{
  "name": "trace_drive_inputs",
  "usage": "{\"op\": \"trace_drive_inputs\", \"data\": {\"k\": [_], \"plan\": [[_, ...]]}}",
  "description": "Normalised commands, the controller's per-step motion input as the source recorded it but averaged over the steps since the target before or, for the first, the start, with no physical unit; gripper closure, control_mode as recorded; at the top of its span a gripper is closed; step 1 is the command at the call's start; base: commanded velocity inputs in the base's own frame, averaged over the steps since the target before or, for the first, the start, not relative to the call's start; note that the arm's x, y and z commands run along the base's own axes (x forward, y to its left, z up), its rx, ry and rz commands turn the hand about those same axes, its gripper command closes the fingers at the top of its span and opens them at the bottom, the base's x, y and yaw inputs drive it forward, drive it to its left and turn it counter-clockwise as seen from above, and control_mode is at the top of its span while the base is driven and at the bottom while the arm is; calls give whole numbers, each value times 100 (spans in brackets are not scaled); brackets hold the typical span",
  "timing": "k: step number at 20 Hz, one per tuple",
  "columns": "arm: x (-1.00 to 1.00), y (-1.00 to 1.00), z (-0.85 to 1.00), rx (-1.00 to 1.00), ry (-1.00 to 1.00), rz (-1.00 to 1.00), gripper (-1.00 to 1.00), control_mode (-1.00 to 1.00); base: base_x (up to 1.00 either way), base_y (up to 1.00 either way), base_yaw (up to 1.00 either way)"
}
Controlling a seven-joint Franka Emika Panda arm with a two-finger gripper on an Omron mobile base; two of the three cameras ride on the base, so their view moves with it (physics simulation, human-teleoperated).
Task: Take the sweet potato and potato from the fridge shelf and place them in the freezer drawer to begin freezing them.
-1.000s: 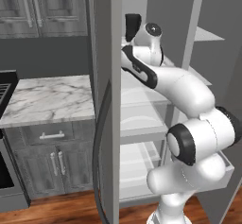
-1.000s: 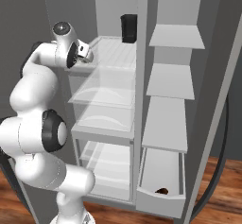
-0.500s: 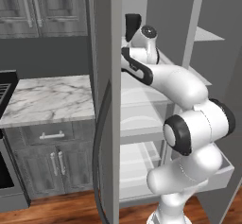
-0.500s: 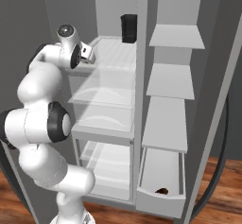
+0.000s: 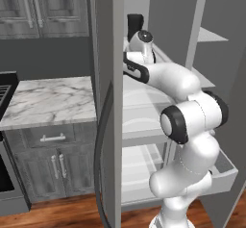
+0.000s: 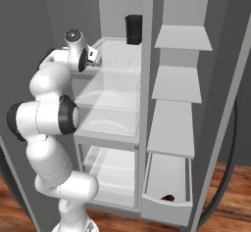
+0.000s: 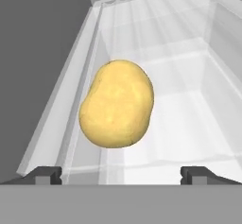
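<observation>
Clearly, the gripper (image 7: 121,173) stood spread wide and empty at the front lip of the fridge shelf (image 7: 189,76), with the potato (image 7: 116,104) lying just ahead between its fingertips (image 7: 45,173), near the shelf's left wall. A small dark-brown thing (image 6: 168,197) (probably the sweet potato) already sat in the freezer drawer (image 6: 166,207). The risk, as I judged it: the potato was rounded and smooth, so an off-centre squeeze could have rolled it away or squirted it over the lip.
</observation>
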Motion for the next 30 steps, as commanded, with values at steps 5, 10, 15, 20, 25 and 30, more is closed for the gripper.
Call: {"op": "trace_drive_inputs", "data": {"k": [5, 10, 15, 20, 25, 30], "plan": [[29, 0, -1, 0, 2, 0, -100, -100, 0, 0, 0], [30, 2, -2, 0, 0, 0, -100, -100, 0, 0, 0], [30, 6, -9, 0, 0, 0, -100, -100, 0, 0, 0], [19, 0, -14, 0, 0, 0, -100, -100, 0, 0, 0], [4, 0, -19, 0, 0, 0, 100, -100, 0, 0, 0], [0, 0, 0, 0, 0, 0, 100, -100, 0, 0, 0]]}}
